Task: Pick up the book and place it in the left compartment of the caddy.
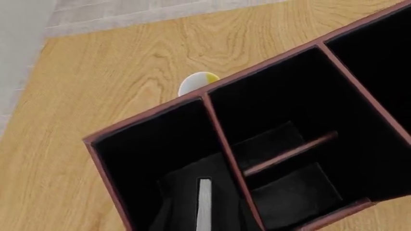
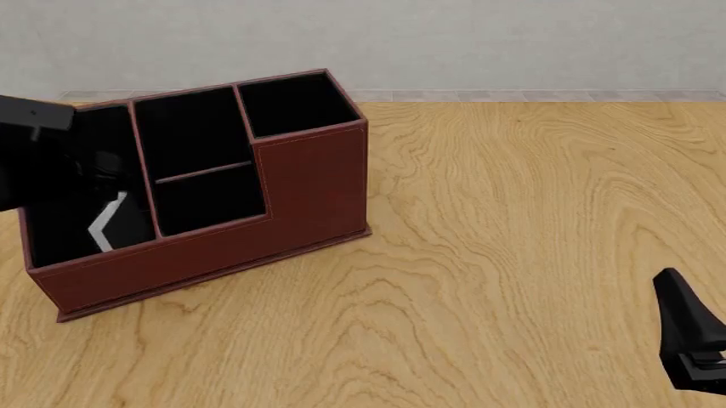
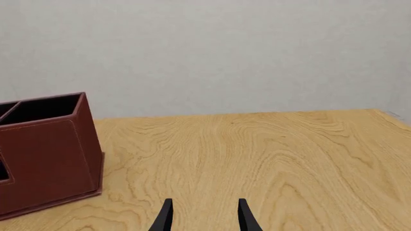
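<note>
Table (image 2: 511, 255): a light wood-grain top is carrying everything in the scene, running back to a pale grey wall.
Caddy (image 2: 306, 183): the reddish-brown organiser is standing on the left half of the table in the front view, angled a little, its stepped front wall rising to the tall square section at its right end; its interior is showing black.
Left compartment (image 2: 51, 229): the widest section, at the caddy's low end, is taking in the left arm from above.
Left arm (image 2: 34, 161): its black body is reaching down into the left compartment and hiding much of that section in the front view.
Left gripper (image 1: 204, 219): it is sitting low inside the left compartment, with its dark fingers spread open on either side of the book.
Right gripper (image 3: 204, 216): it is hanging low over bare table at the front view's lower right, well apart from the caddy, with its two fingers spread and nothing between them.
Book (image 1: 204, 204): it is standing on edge inside the left compartment, its white page edge facing up between the left gripper's fingers; whether it is touching the floor, I cannot tell.
Round object (image 1: 198, 83): a small white and yellow thing is lying on the table just behind the caddy's back wall.
</note>
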Robot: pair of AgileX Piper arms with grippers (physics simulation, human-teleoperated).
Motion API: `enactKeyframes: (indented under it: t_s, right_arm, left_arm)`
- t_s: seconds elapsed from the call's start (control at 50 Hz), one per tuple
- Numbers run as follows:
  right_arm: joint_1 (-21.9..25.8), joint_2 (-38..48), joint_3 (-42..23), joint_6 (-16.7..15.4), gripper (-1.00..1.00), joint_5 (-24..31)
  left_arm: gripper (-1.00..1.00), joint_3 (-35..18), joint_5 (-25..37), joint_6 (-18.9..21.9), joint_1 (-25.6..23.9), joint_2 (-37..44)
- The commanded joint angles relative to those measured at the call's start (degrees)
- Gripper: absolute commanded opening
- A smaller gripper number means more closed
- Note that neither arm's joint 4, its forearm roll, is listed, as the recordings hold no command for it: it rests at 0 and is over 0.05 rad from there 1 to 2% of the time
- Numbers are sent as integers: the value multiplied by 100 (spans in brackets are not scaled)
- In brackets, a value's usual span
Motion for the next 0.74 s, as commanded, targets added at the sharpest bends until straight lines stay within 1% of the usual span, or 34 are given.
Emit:
enactKeyframes:
  t_s: [0.02,0.24,0.62,0.66,0.74]
  right_arm:
    - [-5,-3,12,11,100,-18]
    - [-6,-3,-1,12,100,-8]
    - [-19,-8,-7,46,100,-20]
    - [-11,-8,4,49,100,-31]
    - [11,-6,7,55,100,-24]
  left_arm:
    - [100,-115,177,40,19,-199]
    - [100,-278,413,102,22,-486]
    - [100,-824,1039,89,-69,-1108]
    - [100,-904,1135,143,-79,-1211]
    - [100,-1158,1345,96,-93,-1383]
